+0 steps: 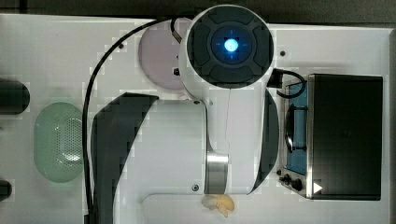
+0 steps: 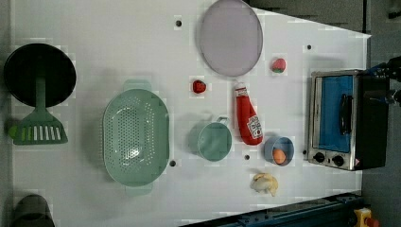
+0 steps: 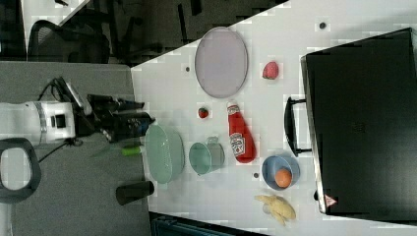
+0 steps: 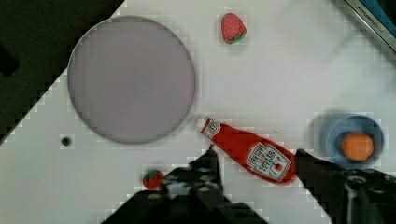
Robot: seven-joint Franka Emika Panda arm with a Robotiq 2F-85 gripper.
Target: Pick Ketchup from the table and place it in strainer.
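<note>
1. Ketchup (image 2: 248, 117) lies flat on the white table (image 2: 94, 28), cap end toward the lilac plate (image 2: 230, 37), label facing up. In the left view it sits between the green mug (image 2: 214, 140) and the blue bowl (image 2: 279, 150), just beside both.
2. Wrist view: gripper (image 4: 254, 163) hangs above the Ketchup (image 4: 250, 150), fingers (image 4: 205, 170) spread wide to either side of the bottle's body, nothing clasped. No contact visible.
3. Strainer (image 2: 136, 137), pale mint and dotted with holes, stands on the left view's left past the mug, well apart from the bottle. Nothing in it.
4. Blue bowl holds an orange ball (image 2: 279, 156).
5. One strawberry (image 2: 199, 86) near the cap end; another strawberry (image 2: 278, 65) between the plate and the toaster oven (image 2: 338, 118).
6. Pale yellow lump (image 2: 265, 183) near the table edge below the bowl.
7. Green spatula (image 2: 39, 127) and black pan (image 2: 39, 73) on the left view's far left.
8. Top view: the arm (image 1: 187, 140) covers the middle of the table.
</note>
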